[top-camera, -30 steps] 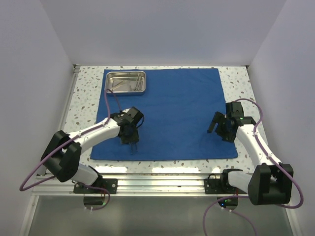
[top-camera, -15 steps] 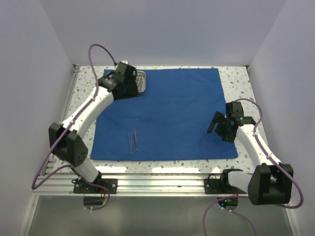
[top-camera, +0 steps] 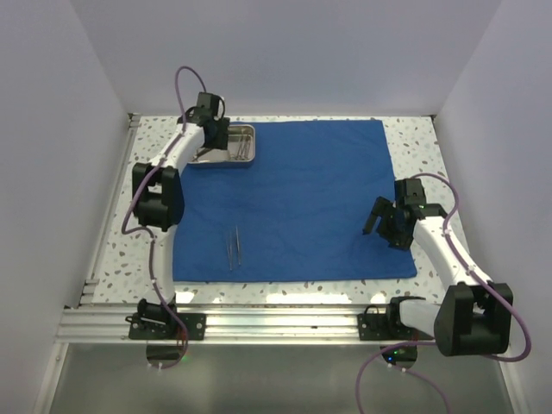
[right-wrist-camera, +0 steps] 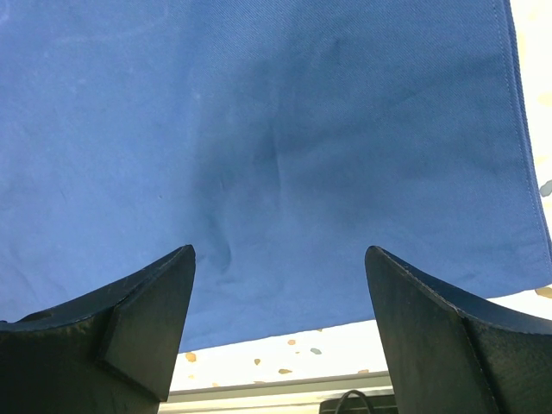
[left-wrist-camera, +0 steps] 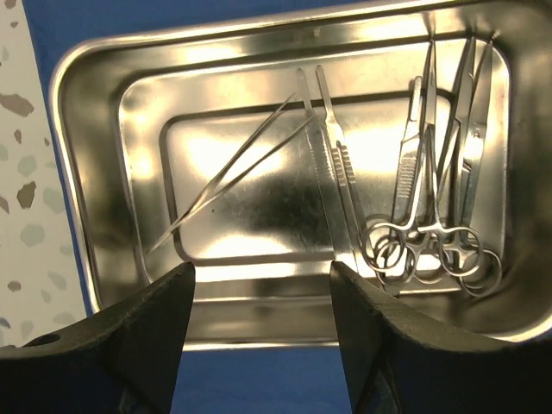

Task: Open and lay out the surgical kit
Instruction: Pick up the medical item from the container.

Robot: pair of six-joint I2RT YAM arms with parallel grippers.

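We see the cloth (top-camera: 328, 198) flat on the surface (top-camera: 414, 138), tray (top-camera: 231, 159) at its far-left corner, tweezers (top-camera: 233, 248) near the front edge. Our left tool (left-wrist-camera: 263, 289) gapes empty over the tray, our right tool (right-wrist-camera: 278, 259) over the near-right corner.

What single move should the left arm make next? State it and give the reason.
Probably lower the open left gripper into the steel tray and close on the long tweezers. It hovers empty right above the tray, and those tweezers lie apart from the crowded ring-handled instruments, so they look easiest to pinch. Two thin tools lie on the blue cloth already.
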